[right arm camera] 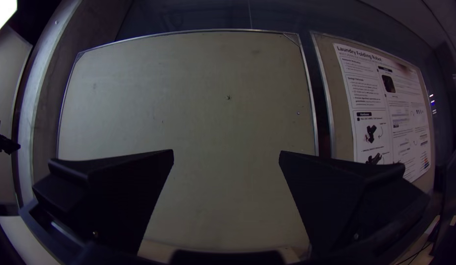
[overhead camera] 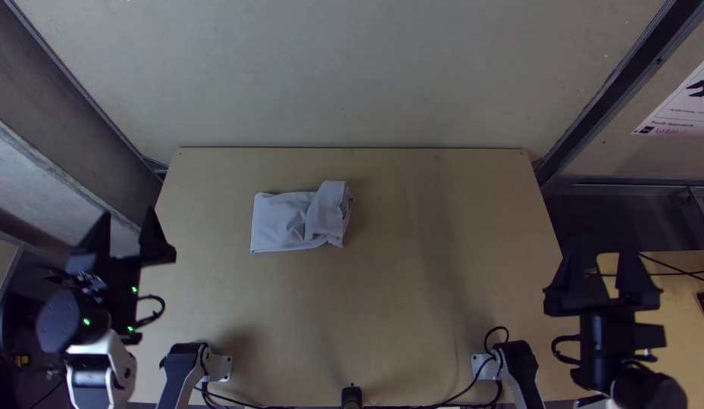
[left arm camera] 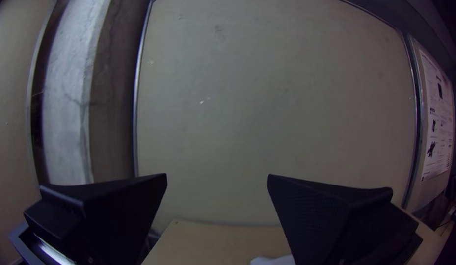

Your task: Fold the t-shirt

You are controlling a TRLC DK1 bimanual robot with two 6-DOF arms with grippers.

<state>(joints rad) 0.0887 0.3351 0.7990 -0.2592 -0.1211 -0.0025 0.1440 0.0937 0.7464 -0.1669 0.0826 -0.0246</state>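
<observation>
Two grippers stand apart at opposite sides of the table, both empty and spread wide. The left gripper [overhead camera: 126,220] is by the table's left edge, its two black fingers [left arm camera: 316,211] parted, broad at the root and tapering to blunt tips, with a fine-grained texture on an inner face. The right gripper [overhead camera: 605,261] is at the right edge, its two matching wedge-shaped fingers [right arm camera: 335,189] also standing well apart. Between the grippers and farther up the table lies one t-shirt [overhead camera: 283,223], left of the middle, touched by neither. It is soft, pale grey-white cloth, folded into a compact, roughly rectangular bundle; one end is flat and fairly straight-edged, while the other is layered and bunched, with creases and a slanting fold. Under it is one table [overhead camera: 412,303] of smooth, light wood, straight along its far edge. Along the near edge are two white-and-black jointed parts, thin black cables [overhead camera: 461,394] and one small black cylindrical piece [overhead camera: 352,395]. Beyond the table rises a large, flat, pale panel [overhead camera: 352,68], faintly speckled, and to the right hangs one white printed poster [right arm camera: 360,93].
</observation>
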